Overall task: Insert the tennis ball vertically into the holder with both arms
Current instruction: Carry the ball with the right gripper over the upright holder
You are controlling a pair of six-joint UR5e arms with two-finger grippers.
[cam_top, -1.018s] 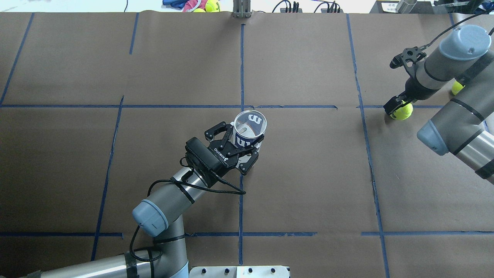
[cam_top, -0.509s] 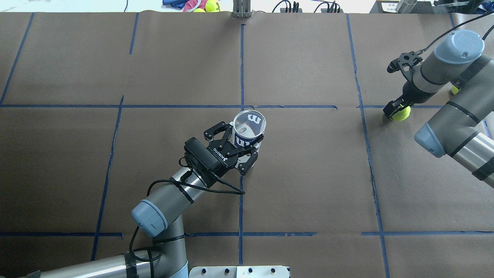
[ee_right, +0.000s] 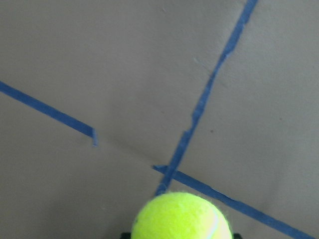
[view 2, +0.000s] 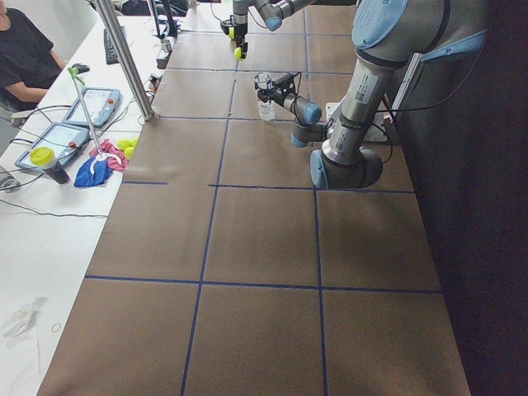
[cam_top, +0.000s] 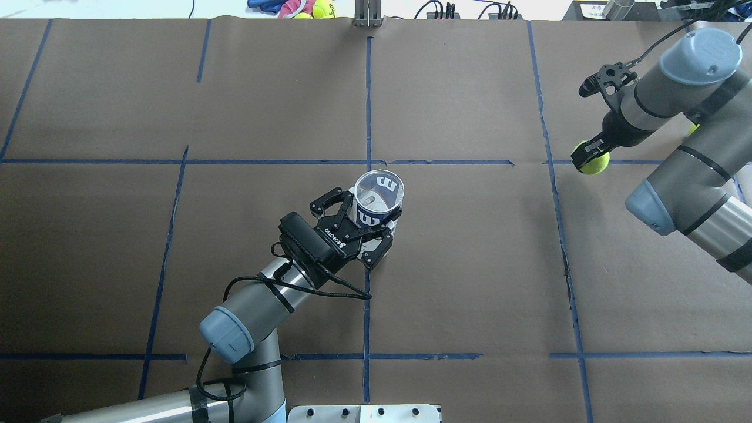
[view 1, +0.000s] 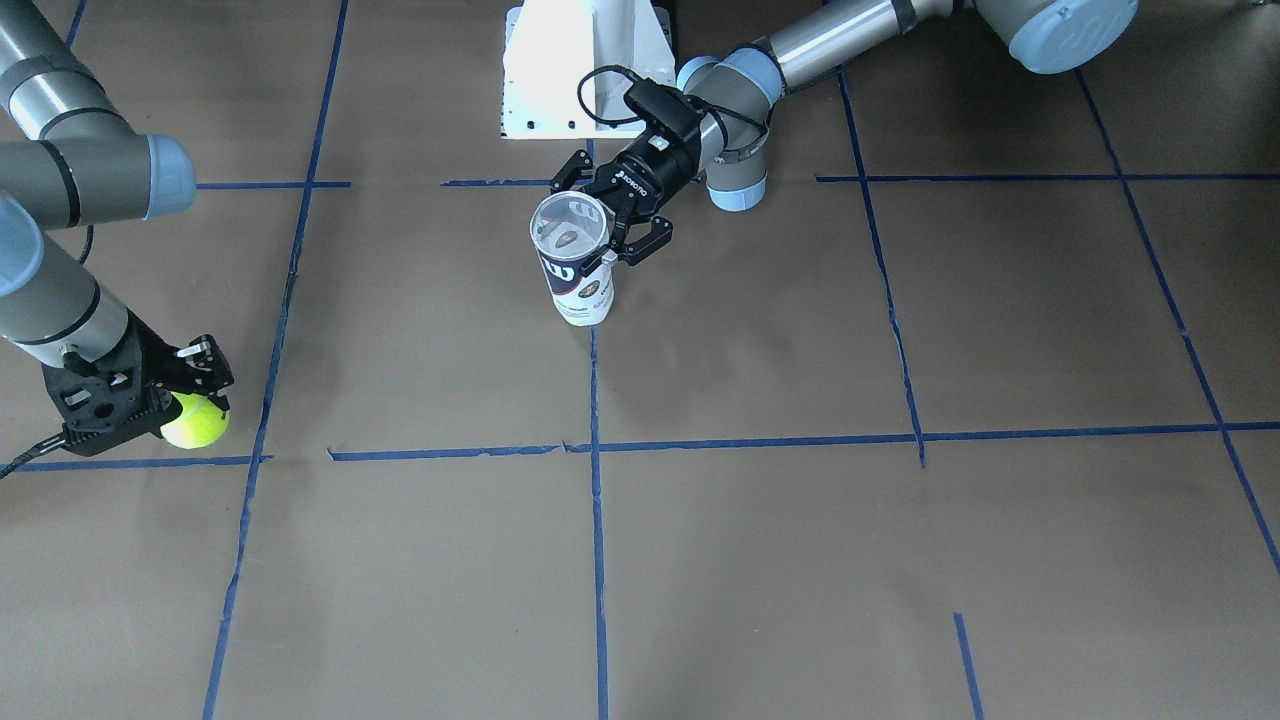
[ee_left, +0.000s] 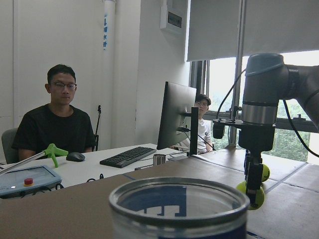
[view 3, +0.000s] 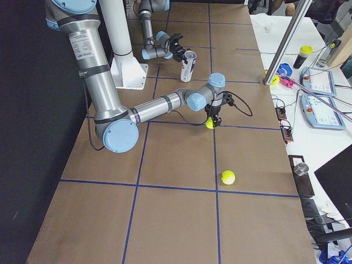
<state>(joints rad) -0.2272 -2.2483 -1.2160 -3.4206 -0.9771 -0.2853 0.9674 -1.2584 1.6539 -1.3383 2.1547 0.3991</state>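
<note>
The holder [cam_top: 379, 197] is a clear can with a navy Wilson label. It stands upright with its mouth open near the table's middle, and also shows in the front view [view 1: 575, 265] and left wrist view [ee_left: 179, 209]. My left gripper [cam_top: 361, 226] is shut on the holder's side [view 1: 610, 215]. My right gripper [cam_top: 589, 155] is shut on the tennis ball [cam_top: 593, 164] at the right side, far from the holder. It holds the ball low over the paper [view 1: 195, 422]. The ball fills the bottom of the right wrist view [ee_right: 182, 216].
A second yellow-green ball [view 3: 227, 177] lies on the paper beyond my right arm. The white pedestal base [view 1: 585, 70] stands between the arms. More balls and cloth [cam_top: 322, 8] lie past the far edge. Operators sit at a desk [ee_left: 57, 124].
My right gripper, shut on the ball, has moved up and left in the overhead view and seems to have risen off the paper. My left gripper and the holder have barely moved.
</note>
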